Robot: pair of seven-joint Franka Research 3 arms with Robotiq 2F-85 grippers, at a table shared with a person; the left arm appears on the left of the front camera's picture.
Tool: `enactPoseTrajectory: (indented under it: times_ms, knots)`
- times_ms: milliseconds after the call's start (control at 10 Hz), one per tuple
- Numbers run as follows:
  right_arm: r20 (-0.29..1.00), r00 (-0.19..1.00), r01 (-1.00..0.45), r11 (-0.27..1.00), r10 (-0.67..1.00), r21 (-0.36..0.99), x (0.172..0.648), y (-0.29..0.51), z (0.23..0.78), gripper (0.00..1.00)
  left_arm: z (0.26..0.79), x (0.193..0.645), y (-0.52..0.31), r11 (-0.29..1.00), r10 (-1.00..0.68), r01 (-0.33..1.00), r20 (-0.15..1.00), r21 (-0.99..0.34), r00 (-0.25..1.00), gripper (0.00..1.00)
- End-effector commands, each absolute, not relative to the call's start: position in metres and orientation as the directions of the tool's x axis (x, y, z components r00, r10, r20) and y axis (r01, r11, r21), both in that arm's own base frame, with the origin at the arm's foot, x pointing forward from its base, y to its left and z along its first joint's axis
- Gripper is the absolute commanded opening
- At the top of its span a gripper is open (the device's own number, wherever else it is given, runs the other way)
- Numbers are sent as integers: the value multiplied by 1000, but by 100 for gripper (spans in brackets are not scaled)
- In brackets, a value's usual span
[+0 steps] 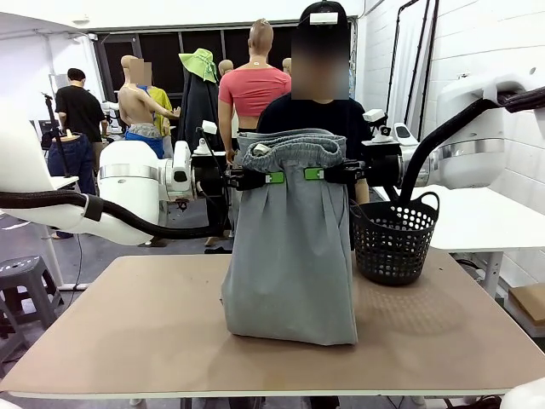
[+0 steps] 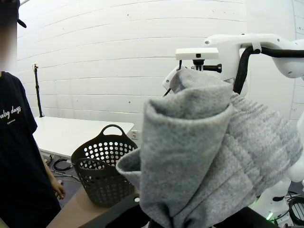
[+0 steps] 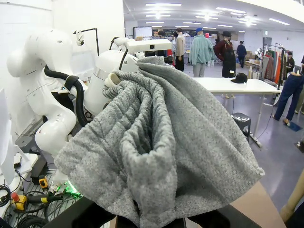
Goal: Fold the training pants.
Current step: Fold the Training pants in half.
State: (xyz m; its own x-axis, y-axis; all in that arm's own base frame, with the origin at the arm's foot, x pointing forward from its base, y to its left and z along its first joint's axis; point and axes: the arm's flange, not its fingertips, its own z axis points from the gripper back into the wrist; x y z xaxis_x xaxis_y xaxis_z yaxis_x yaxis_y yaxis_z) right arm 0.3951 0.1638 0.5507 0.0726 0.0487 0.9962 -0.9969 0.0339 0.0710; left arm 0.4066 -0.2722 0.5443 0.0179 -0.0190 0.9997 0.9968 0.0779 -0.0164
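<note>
While hung, soft grey training pants, gathered ribbed waistband.

This looks like a big robot lab or workshop. The walls are plain white brick and the ceiling has long rows of bright lights. Big white robot arms stand on stands, with cables and small tools lying by their feet. There are plain white work tables and a brown desk in front. A rack of clothes stands far off, and people walk around in the open hall.
</note>
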Motion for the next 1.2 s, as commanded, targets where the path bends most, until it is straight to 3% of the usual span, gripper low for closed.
enactPoseTrajectory:
  times_ms: [0,1100]
  knots:
    - [997,76,-997,35,30,75,393,164,552,0,547,406,-273,78,-18,997,1000,-7,9,0]
    - [996,70,-998,11,50,70,402,169,551,0,550,409,-266,58,-29,998,1000,-1,3,0]
